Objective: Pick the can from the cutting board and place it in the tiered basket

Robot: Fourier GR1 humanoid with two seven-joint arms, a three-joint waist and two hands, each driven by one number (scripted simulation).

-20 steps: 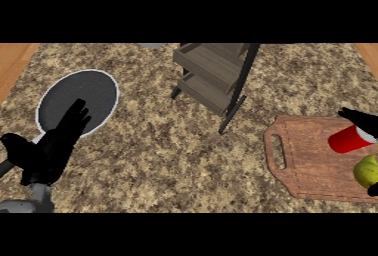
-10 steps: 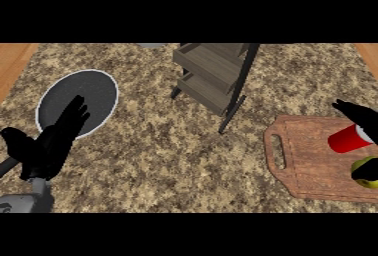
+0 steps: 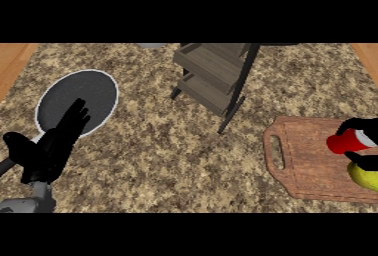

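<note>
A red can lies on the wooden cutting board at the right edge of the head view. My right hand has its fingers curled over the can from above and behind, and part of the can is hidden by it. The grey tiered basket stands at the top centre, well to the left of the can. At the lower left my left hand is open with fingers straight, resting over the counter.
A yellow-green fruit lies on the board just below the can. A dark round frying pan with a white rim sits at the left, under my left hand's fingertips. Wooden edges border the speckled counter on both sides.
My right hand has come down over the can and curled round it. The left hand has stayed in nearly the same place.
</note>
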